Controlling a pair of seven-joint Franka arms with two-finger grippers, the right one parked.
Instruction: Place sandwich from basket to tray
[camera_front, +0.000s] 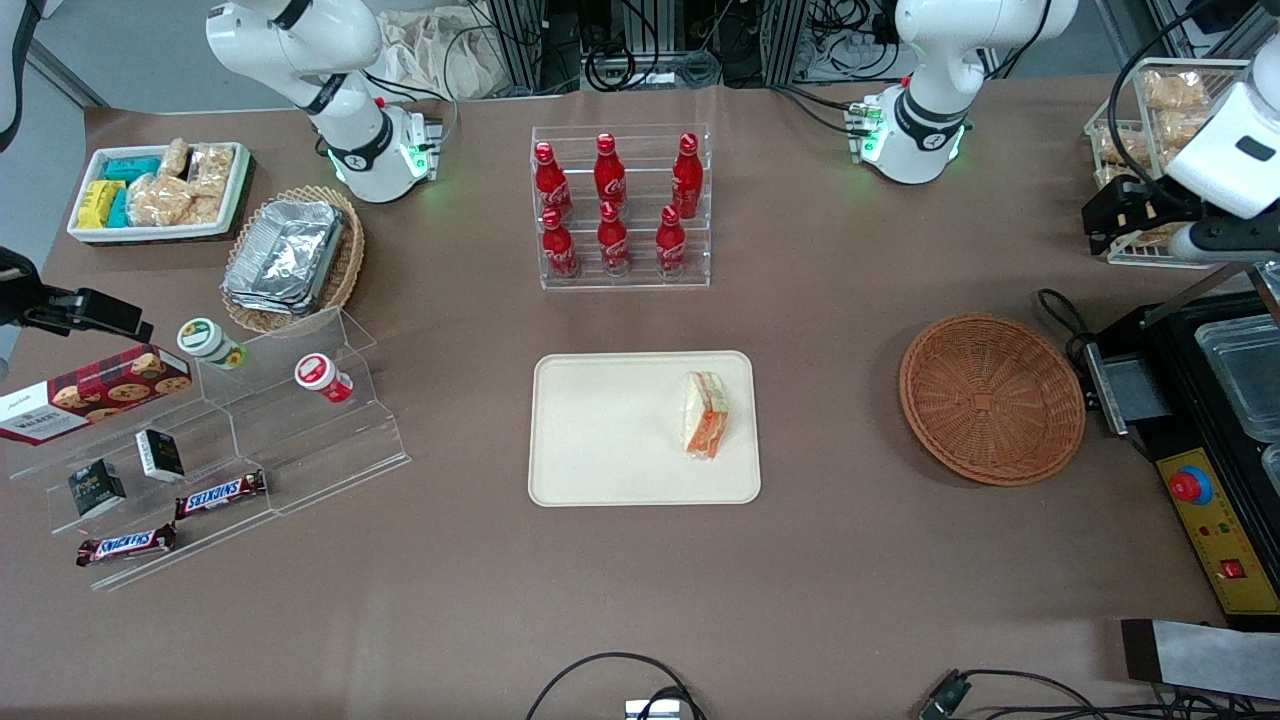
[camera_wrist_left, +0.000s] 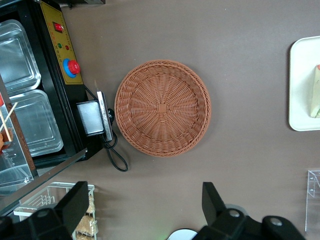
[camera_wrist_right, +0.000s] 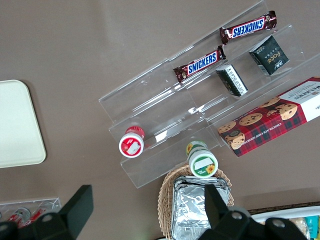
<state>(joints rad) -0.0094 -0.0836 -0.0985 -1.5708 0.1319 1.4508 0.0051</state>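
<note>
The sandwich (camera_front: 705, 415), a pale bread wedge with orange and green filling, lies on the cream tray (camera_front: 610, 430) at the table's middle, near the tray's end that faces the basket. The round reddish-brown wicker basket (camera_front: 990, 398) is empty and sits beside the tray, toward the working arm's end. My left gripper (camera_front: 1100, 228) is raised high over that end of the table, farther from the front camera than the basket. In the left wrist view the gripper (camera_wrist_left: 145, 205) is open and empty, with the basket (camera_wrist_left: 162, 107), the tray's edge (camera_wrist_left: 302, 85) and a sliver of the sandwich (camera_wrist_left: 315, 92) below it.
A black machine with a red button (camera_front: 1215, 450) stands beside the basket. A wire rack of bagged snacks (camera_front: 1150, 120) is close to my gripper. A clear rack of red bottles (camera_front: 620, 205) stands farther back than the tray. Acrylic shelves (camera_front: 230, 440) fill the parked arm's end.
</note>
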